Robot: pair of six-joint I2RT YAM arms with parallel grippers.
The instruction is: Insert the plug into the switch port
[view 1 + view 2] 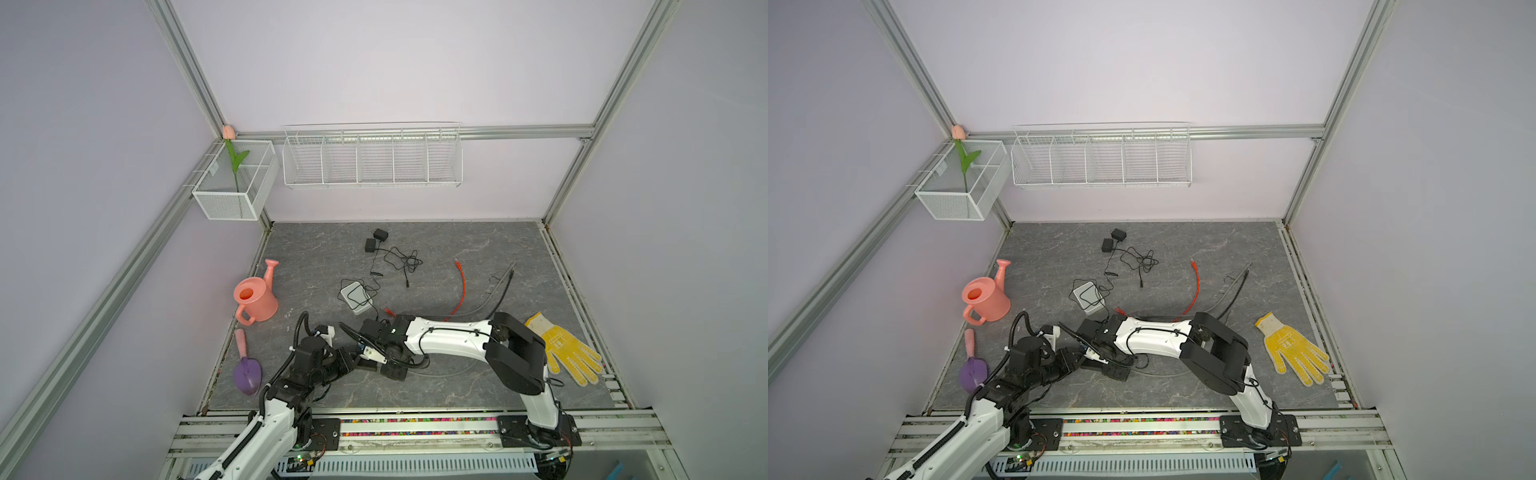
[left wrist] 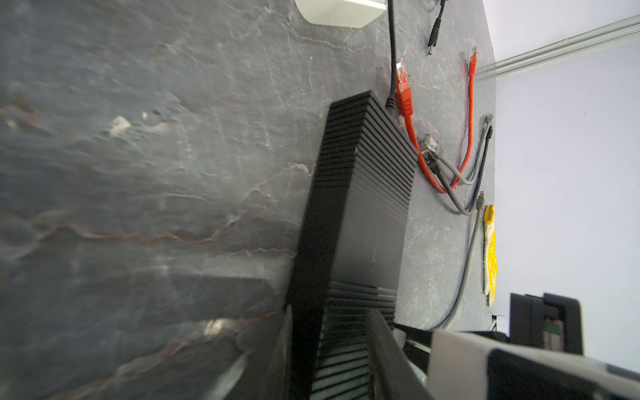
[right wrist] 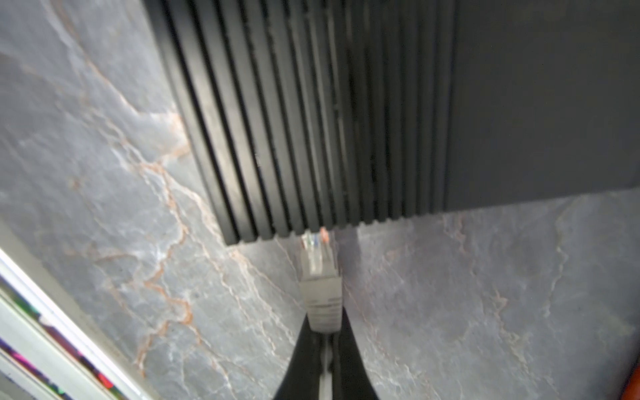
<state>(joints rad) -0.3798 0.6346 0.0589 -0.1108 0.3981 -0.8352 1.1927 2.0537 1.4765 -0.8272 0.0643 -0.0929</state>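
The switch (image 2: pixel 363 207) is a black ribbed box on the grey stone-look table. My left gripper (image 2: pixel 329 320) is shut on its near end, one finger on each side. A thin black lead enters its far end, beside an orange plug (image 2: pixel 508 97). My right gripper (image 3: pixel 323 334) is shut on the grey plug (image 3: pixel 319 277). That plug points at the switch (image 3: pixel 311 121), and its clear tip sits at the lower edge of the ribbed face. No port shows in any view. In both top views the arms meet at the front centre and cover most of the switch (image 1: pixel 370 326).
A white box (image 1: pixel 356 296), black adapters (image 1: pixel 376 240) with tangled leads, an orange cable (image 1: pixel 461 291) and grey cables (image 1: pixel 494 299) lie behind the switch. A pink watering can (image 1: pixel 254 299) and purple trowel (image 1: pixel 248 374) are at the left, a yellow glove (image 1: pixel 565 353) at the right.
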